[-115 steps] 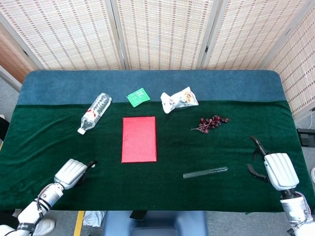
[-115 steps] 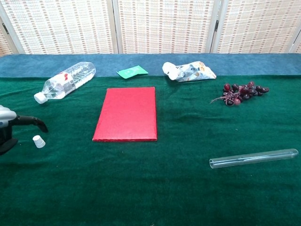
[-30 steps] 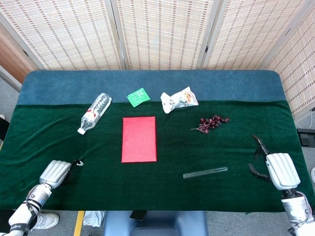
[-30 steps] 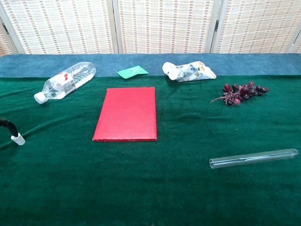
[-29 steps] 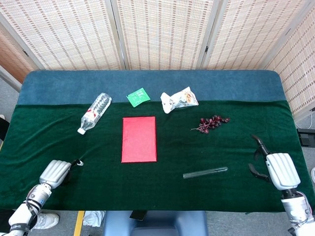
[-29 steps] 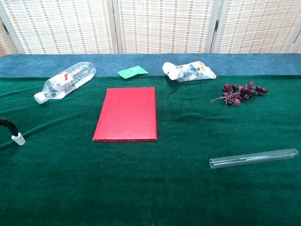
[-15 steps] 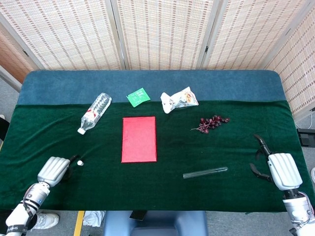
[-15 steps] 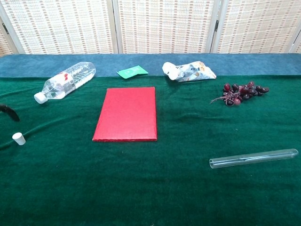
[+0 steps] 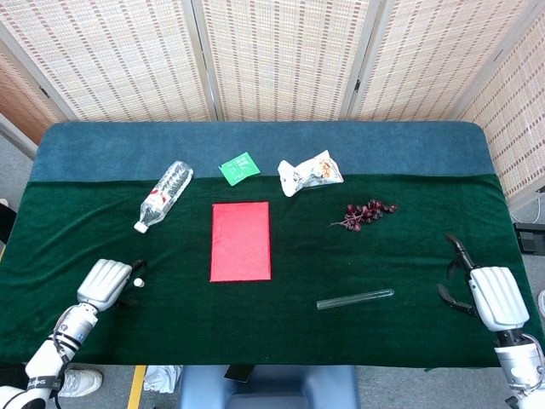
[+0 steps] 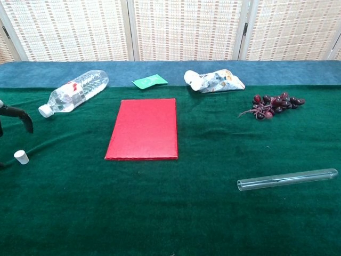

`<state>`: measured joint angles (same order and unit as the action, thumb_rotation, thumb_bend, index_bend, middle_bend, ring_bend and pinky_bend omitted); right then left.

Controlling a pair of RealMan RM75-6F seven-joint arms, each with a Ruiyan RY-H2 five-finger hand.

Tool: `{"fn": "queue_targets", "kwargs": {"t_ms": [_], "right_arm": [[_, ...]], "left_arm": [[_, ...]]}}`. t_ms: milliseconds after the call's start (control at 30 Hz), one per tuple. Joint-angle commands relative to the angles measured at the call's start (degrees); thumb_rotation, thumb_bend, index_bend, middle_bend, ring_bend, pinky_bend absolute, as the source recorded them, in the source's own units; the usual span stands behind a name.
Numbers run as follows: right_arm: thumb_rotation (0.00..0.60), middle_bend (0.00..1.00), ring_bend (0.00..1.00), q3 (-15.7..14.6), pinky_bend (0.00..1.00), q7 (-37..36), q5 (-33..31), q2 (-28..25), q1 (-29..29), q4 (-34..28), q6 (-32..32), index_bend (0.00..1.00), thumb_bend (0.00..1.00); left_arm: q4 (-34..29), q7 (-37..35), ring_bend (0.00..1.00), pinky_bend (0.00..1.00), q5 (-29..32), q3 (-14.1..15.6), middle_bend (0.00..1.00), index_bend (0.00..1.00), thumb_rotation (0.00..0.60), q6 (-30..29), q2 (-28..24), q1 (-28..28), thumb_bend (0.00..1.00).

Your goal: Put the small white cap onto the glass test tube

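The small white cap (image 9: 138, 282) (image 10: 21, 156) stands upright on the green cloth near the table's left front. My left hand (image 9: 106, 284) lies just left of it, fingers apart and holding nothing. In the chest view only one dark finger (image 10: 18, 112) shows clearly, arched above the cap without touching it. The glass test tube (image 9: 355, 299) (image 10: 287, 179) lies flat at the right front, its open end pointing left. My right hand (image 9: 491, 295) hovers open at the table's right edge, well right of the tube, and is absent from the chest view.
A red book (image 9: 241, 241) (image 10: 143, 128) lies mid-table. A plastic bottle (image 9: 164, 195) (image 10: 74, 92) lies on its side behind the cap. Further back are a green packet (image 9: 239, 167), a crumpled snack bag (image 9: 310, 173) and a bunch of dark grapes (image 9: 366, 213).
A second ago my left hand pinched the cap; it has let go and the cap stands free. The hand has edged forward beside it. My right hand drifted slightly toward the table's edge.
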<state>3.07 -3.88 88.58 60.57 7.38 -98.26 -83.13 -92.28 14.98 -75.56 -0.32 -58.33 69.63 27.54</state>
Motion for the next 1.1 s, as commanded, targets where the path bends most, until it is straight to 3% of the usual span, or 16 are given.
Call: {"fn": "queue_targets", "kwargs": {"t_ms": [33,333,1100], "right_arm": [[0.549,0.57,0.76,0.0,0.71,-0.3,0.1,0.0,0.0,0.1,0.0,0.05,0.40],[0.550,0.58,0.76,-0.1,0.71,-0.6,0.0,0.0,0.1,0.4,0.4,0.05,0.40],[0.550,0.58,0.76,0.0,0.71,0.1,-0.5,0.0,0.2,0.1,0.9,0.05,0.40]], "left_arm": [[1.8,0.4,0.87,0.81,1.2,-0.1,1.00,0.39,0.600,1.8,1.5,0.8,0.22],[4.7,1.1,0.88,0.81,4.1,-0.8,1.00,0.45,0.600,3.6,3.6,1.6,0.34],[9.5,-0.6,0.88,0.81,5.7,-0.9,1.00,0.50,0.600,4.7,6.4,1.8,0.38]]}}
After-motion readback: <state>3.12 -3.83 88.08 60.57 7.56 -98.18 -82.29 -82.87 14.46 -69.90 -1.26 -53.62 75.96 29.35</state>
